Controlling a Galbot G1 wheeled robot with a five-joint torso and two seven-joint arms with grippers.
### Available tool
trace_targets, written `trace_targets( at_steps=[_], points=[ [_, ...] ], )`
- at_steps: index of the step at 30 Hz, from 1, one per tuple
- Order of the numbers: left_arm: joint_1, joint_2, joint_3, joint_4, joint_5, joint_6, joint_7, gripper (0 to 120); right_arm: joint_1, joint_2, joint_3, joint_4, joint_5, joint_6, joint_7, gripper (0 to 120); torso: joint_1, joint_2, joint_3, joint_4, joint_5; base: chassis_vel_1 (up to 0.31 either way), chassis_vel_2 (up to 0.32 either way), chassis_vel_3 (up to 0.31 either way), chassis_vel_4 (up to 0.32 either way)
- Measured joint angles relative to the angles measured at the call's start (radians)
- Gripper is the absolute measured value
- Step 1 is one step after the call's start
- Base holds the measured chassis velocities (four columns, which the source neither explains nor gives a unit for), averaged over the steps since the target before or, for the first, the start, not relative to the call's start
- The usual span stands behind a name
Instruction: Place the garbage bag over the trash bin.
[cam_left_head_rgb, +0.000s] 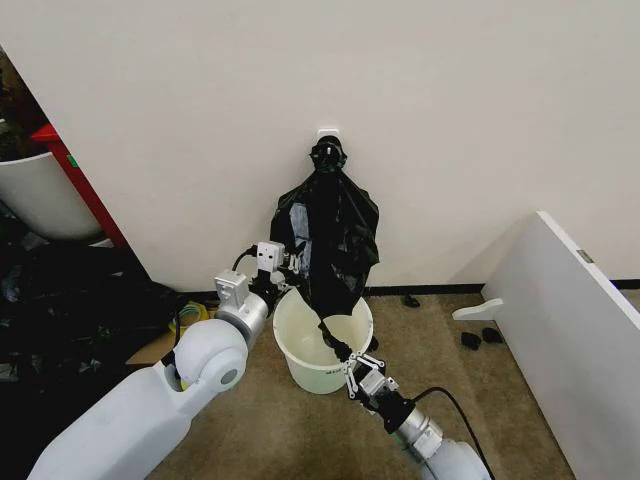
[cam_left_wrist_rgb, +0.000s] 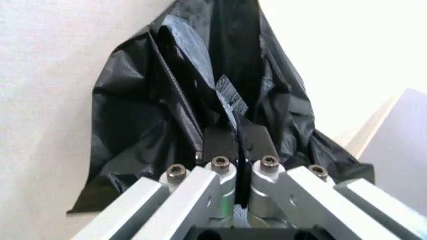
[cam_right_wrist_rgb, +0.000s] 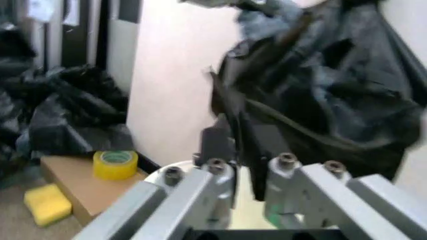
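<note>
Against white wall (cam_left_head_rgb: 450, 110) — garbage bag (cam_left_head_rgb: 330, 240) above trash bin (cam_left_head_rgb: 300, 370).

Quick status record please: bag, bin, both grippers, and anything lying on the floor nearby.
bag: thin glossy black plastic garbage bag, hanging against the wall above the bin, its lower tip reaching into the bin's mouth
bin: round white plastic trash bin, upright on the carpet, not yet lined
left gripper: shut on the bag's left edge, above the bin rim
right gripper: shut on a bag strand at the bin's near rim
floor: yellow tape roll on a cardboard sheet, yellow sponge beside it
</note>
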Motion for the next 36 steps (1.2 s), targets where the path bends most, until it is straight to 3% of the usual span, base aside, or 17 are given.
trace_targets(
  at_steps=[2,3,7,14,16,20,22,25,36],
  points=[
    [0.005,-0.007,-0.014,0.012,-0.018,-0.018,0.007,0,-0.045,-0.018,-0.015,0.08,0.071,-0.132,0.083,16,0.0,0.0,0.0,-0.0001,-0.0002,0.0,0.0,0.0,0.0],
    [0.005,-0.007,-0.014,0.012,-0.018,-0.018,0.007,0,-0.045,-0.018,-0.015,0.08,0.071,-0.132,0.083,16,0.0,0.0,0.0,-0.0001,-0.0002,0.0,0.0,0.0,0.0],
    [-0.002,-0.027,-0.019,0.036,-0.027,-0.053,0.023,0,-0.087,-0.066,-0.022,0.228,0.196,-0.328,0.194,34,0.0,0.0,0.0,-0.0003,-0.0003,0.0,0.0,0.0,0.0],
    [-0.003,-0.019,-0.015,0.022,-0.03,-0.073,0.046,0,-0.016,-0.129,0.012,0.336,0.323,-0.463,0.258,59,0.0,0.0,0.0,-0.0002,0.0002,0.0,0.0,0.0,0.0],
    [0.014,-0.017,-0.02,0.023,-0.026,-0.076,0.058,0,0.062,-0.163,0.019,0.322,0.383,-0.503,0.271,69,0.0,0.0,0.0,-0.0005,-0.0001,0.0,0.0,0.0,0.0],
    [0.039,-0.014,-0.028,0.026,-0.012,-0.081,0.065,0,0.139,-0.191,0.002,0.291,0.424,-0.542,0.282,76,0.0,0.0,0.0,-0.0002,0.0004,0.0,0.0,0.0,0.0],
    [0.075,-0.003,-0.041,0.028,0.012,-0.087,0.069,0,0.288,-0.239,-0.057,0.239,0.479,-0.607,0.3,89,0.0,0.0,0.0,0.0002,0.0,0.0,0.0,0.0,0.0],
    [0.093,-0.002,-0.056,0.027,0.018,-0.087,0.07,0,0.397,-0.264,-0.123,0.202,0.514,-0.654,0.305,98,0.0,0.0,0.0,0.0001,-0.0002,0.0,0.0,0.0,0.0],
    [0.137,-0.009,-0.092,0.019,0.035,-0.09,0.073,0,0.701,-0.227,-0.352,0.048,0.534,-0.773,0.343,99,0.0,0.0,0.0,0.0,-0.0003,0.0,0.0,0.0,0.0]
  ],
)
